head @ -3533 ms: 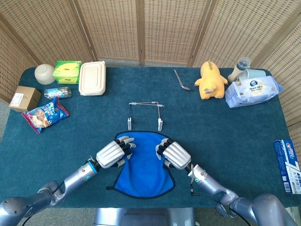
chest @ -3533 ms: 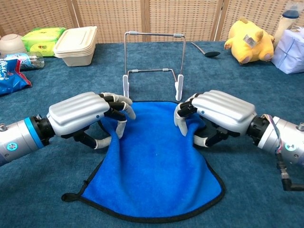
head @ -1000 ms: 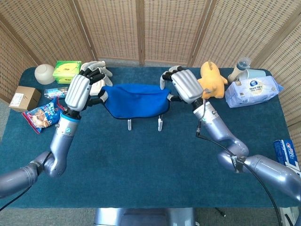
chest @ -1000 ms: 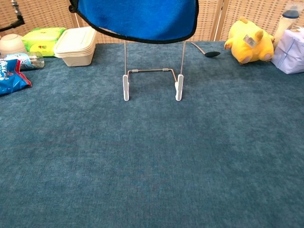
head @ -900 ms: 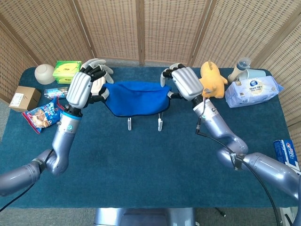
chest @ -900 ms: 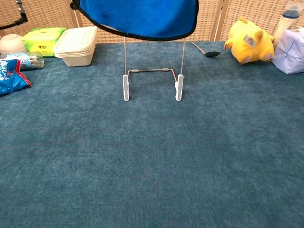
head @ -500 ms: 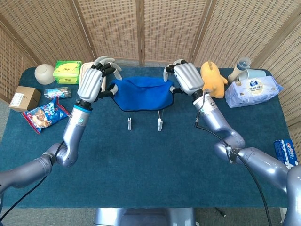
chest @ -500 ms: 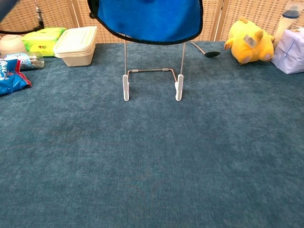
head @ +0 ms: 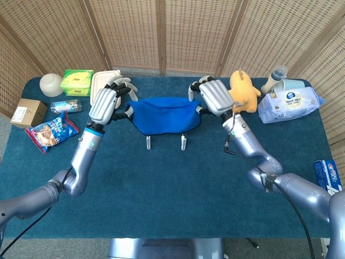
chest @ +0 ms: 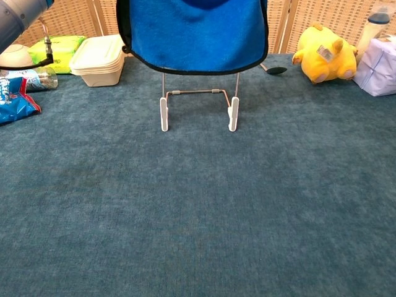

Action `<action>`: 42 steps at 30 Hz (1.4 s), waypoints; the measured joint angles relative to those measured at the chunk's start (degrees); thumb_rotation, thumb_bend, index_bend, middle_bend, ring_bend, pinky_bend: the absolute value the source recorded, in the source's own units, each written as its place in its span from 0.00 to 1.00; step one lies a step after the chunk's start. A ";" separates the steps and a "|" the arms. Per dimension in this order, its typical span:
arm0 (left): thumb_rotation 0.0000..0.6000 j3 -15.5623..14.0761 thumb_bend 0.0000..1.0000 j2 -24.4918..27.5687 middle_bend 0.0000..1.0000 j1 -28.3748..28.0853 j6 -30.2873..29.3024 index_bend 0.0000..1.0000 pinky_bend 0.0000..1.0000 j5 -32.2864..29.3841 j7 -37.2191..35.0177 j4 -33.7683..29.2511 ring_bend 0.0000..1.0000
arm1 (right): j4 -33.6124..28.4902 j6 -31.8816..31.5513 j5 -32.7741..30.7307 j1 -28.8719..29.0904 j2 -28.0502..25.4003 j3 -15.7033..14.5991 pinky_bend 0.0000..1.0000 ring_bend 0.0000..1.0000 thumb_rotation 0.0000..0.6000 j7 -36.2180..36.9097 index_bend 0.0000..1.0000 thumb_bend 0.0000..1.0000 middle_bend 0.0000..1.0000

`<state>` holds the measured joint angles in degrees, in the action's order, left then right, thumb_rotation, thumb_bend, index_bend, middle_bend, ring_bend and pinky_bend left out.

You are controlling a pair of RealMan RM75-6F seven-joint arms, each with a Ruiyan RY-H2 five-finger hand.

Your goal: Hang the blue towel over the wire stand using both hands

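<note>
A: Where is the blue cloth towel with the black hem (head: 165, 114)?

B: It hangs spread between the two hands over the thin wire stand with white feet (chest: 198, 109). In the chest view its lower edge covers the upper part of the stand's uprights, and only the lower frame and the feet show below it. Whether the cloth rests on the top bar cannot be told.

A: And the hands?

B: The robot's left silver hand (head: 108, 102) holds the towel's left end with the thumb tucked against the cloth, the other fingers (head: 123, 84) curled toward it. The right silver hand (head: 213, 96) holds the right end; its fingers curl down over the corner.

A: What else is on the dark teal table covering (head: 172, 189)?

B: A yellow plush toy (head: 241, 90) just beside the right hand, a cream lidded food box (head: 102, 82) behind the left hand, a green packet (head: 76, 81), a metal spoon (chest: 272, 68) and a blue snack bag (head: 51, 131).
</note>
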<state>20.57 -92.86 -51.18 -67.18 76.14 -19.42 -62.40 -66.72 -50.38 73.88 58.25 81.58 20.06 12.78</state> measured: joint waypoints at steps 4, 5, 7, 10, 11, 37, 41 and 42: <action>1.00 -0.78 0.55 0.06 0.42 0.69 -0.04 0.79 0.13 0.07 -0.34 -0.25 0.24 | -0.10 -0.44 -0.04 -0.40 0.33 -0.41 0.29 0.46 1.00 -0.12 0.99 0.40 0.52; 1.00 -1.01 0.55 0.05 0.42 0.82 0.00 0.79 0.13 0.14 -0.39 -0.25 0.24 | -0.04 -0.48 -0.02 -0.47 0.39 -0.52 0.29 0.46 1.00 -0.18 0.99 0.40 0.52; 1.00 -1.44 0.55 -0.02 0.41 1.13 0.03 0.79 0.13 0.34 -0.57 -0.19 0.24 | 0.16 -0.59 0.10 -0.63 0.56 -0.88 0.29 0.46 1.00 -0.33 0.99 0.40 0.52; 1.00 -1.66 0.55 -0.31 0.42 1.38 -0.05 0.79 0.12 0.42 -0.88 0.05 0.24 | 0.39 -0.67 0.23 -0.81 0.87 -1.26 0.29 0.46 1.00 -0.31 0.99 0.40 0.52; 1.00 -1.80 0.55 -0.44 0.42 1.49 0.01 0.79 0.12 0.41 -0.96 0.19 0.24 | 0.51 -0.70 0.29 -0.85 1.01 -1.36 0.29 0.46 1.00 -0.28 0.99 0.40 0.52; 1.00 -3.08 0.55 -1.52 0.42 2.80 -0.48 0.79 0.11 1.37 -1.60 2.15 0.23 | 3.59 -1.12 1.99 -0.94 3.45 -3.02 0.28 0.46 1.00 0.35 0.99 0.40 0.52; 1.00 -3.02 0.55 -1.66 0.42 2.86 -0.48 0.79 0.11 1.38 -1.74 2.39 0.23 | 4.05 -1.10 2.09 -0.84 3.83 -3.04 0.28 0.46 1.00 0.63 0.99 0.40 0.52; 1.00 -3.00 0.55 -1.67 0.42 2.87 -0.49 0.79 0.11 1.39 -1.75 2.42 0.23 | 4.09 -1.09 2.10 -0.81 3.88 -3.03 0.28 0.46 1.00 0.70 0.99 0.40 0.52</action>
<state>17.57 -94.53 -48.31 -67.67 77.52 -21.17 -59.98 -62.62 -51.47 75.97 57.44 85.45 17.03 13.48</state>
